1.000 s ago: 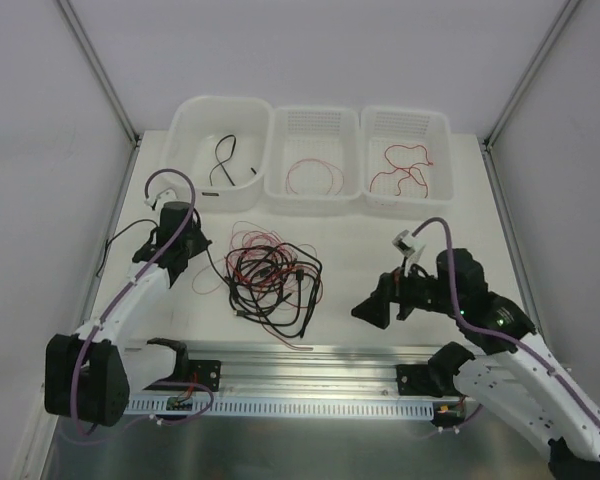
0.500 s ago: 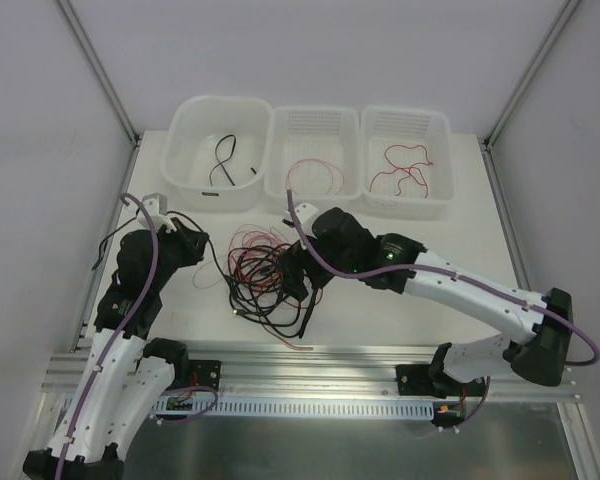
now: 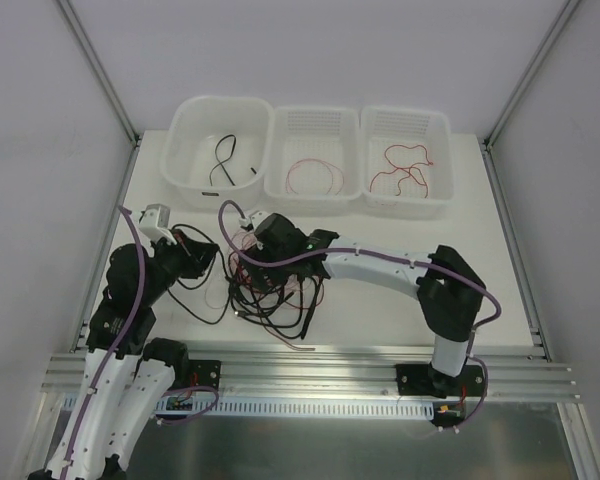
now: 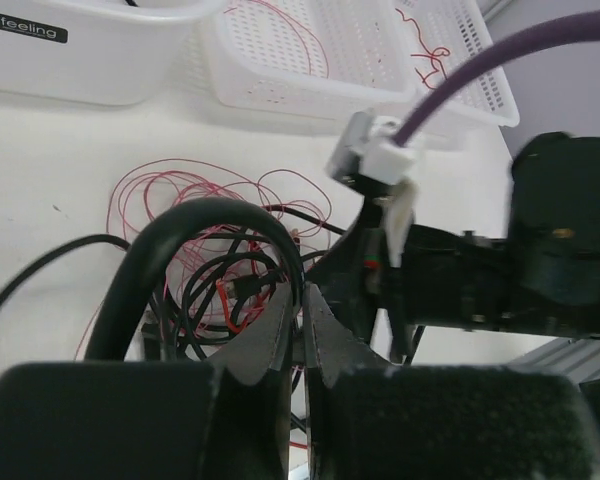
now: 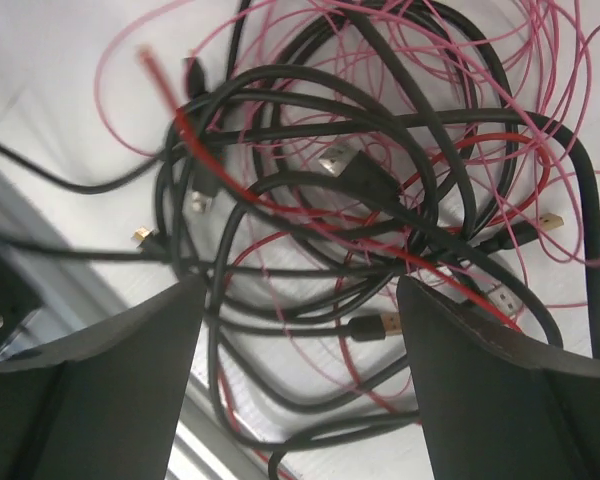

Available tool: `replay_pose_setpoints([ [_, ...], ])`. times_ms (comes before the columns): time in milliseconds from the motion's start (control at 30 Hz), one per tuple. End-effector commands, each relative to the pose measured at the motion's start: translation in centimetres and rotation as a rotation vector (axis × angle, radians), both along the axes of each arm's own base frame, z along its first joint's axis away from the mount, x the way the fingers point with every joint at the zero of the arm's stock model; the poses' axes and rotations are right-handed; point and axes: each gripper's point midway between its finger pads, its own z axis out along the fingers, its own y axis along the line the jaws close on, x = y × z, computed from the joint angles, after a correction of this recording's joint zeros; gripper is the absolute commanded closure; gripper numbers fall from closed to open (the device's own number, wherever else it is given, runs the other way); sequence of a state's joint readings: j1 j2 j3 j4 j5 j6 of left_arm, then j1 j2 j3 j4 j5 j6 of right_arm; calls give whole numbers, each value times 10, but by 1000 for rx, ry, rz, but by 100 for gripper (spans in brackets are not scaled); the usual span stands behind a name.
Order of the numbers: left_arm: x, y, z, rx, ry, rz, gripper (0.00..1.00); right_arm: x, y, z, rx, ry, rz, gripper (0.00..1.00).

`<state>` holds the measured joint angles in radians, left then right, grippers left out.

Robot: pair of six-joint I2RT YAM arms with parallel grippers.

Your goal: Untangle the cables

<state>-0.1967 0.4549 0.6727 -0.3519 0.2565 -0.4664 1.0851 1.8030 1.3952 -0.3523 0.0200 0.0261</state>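
Note:
A tangle of cables (image 3: 280, 292), black ones with small plugs, red ones and fine pinkish ones, lies on the white table in the middle. My left gripper (image 3: 204, 254) sits at its left edge, shut on a black cable (image 4: 205, 212) that loops up from the jaws (image 4: 302, 305). My right gripper (image 3: 256, 270) hangs over the tangle's upper left part, open and empty. In the right wrist view the gripper (image 5: 300, 295) has black cables, plugs and red wire (image 5: 360, 200) between its spread fingers. The right arm's wrist (image 4: 540, 250) fills the right of the left wrist view.
Three white bins stand at the back: the left bin (image 3: 185, 135) holds a black cable (image 3: 223, 160), the middle bin (image 3: 315, 125) a thin red wire, the right bin (image 3: 405, 122) a red cable. A metal rail (image 3: 310, 360) runs along the near edge.
My right arm has swung from the right side of the table across to the tangle. My left gripper has shifted a little right and nearer, still on the black cable.

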Motion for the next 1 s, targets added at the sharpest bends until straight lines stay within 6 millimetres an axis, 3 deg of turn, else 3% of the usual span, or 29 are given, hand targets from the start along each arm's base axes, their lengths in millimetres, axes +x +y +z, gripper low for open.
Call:
replay_pose_setpoints([
  [0,-10,-7,24,-53,-57,-38,100,25,18,-13,15,-47,-81,19],
  [133,-13,-7,23,-68,-53,-34,100,36,7,-54,-51,-14,-165,25],
  [233,-16,-8,28,-82,-57,-41,100,41,-13,-75,-82,1,-238,43],
  [267,-18,-8,30,-85,-57,-40,100,38,-23,-85,-104,10,-258,56],
  [333,-20,-8,40,-89,-73,-39,100,43,-37,-84,-109,-3,-296,72],
  [367,-20,-8,43,-92,-73,-39,100,42,-49,-89,-133,-6,-316,88],
  [433,-24,-5,56,-93,-93,-31,100,44,-65,-85,-156,-18,-346,99],
  [467,-24,-4,60,-89,-94,-25,100,46,-72,-71,-140,-40,-362,99],
  [533,-29,0,77,-85,-124,-12,100,47,-100,-69,-186,-67,-399,99],
  [600,-32,6,97,-73,-166,15,100,50,-119,-48,-171,-107,-441,99],
  [633,-34,9,102,-65,-173,27,100,47,-141,-54,-210,-95,-467,99],
  [667,-32,13,106,-51,-182,49,100,48,-151,-41,-190,-117,-492,99],
  [700,-36,17,120,-49,-212,62,100,46,-162,-39,-197,-118,-509,99],
  [733,-36,19,122,-39,-212,75,100,42,-184,-47,-241,-103,-541,99],
  [800,-36,28,134,-14,-237,114,100,40,-207,-36,-237,-123,-593,99],
  [833,-36,30,136,-7,-241,125,100,35,-226,-42,-266,-109,-623,99],
  [967,-34,50,135,59,-231,220,100,31,-272,-35,-256,-92,-738,99],
])
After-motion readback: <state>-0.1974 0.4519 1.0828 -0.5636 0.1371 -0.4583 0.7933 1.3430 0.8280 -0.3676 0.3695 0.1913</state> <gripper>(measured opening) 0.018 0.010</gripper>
